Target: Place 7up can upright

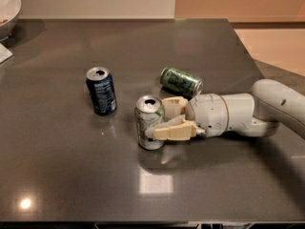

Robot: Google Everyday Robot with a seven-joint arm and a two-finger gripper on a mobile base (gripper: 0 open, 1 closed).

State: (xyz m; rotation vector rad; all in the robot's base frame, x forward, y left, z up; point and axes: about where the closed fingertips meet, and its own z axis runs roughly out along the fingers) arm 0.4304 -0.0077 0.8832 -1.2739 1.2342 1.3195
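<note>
A dark grey, glossy counter (71, 166) fills most of the camera view, with light glinting off it near the front edge. The robot's white arm (248, 113) reaches in low from the right, lying almost level above the surface. At the top left corner the rim of a pale bowl (7, 6) juts into view, and below it a flat white item (4, 54) sits at the left edge, too cropped to identify.

At the end of the arm, the gripper (158, 118) is opening around the 7up can (147, 120). One tan finger crosses the near side of the can and the other is on its far side. The 7up can stands upright on the counter a little right of centre, with its opened top facing up.

A dark blue can (101, 90) stands upright to the left of the 7up can and slightly farther back, near it but not touching. A dark green can (181, 81) lies on its side just behind the gripper, its end pointing toward the right, close to the arm's wrist housing but apart from the 7up can.
</note>
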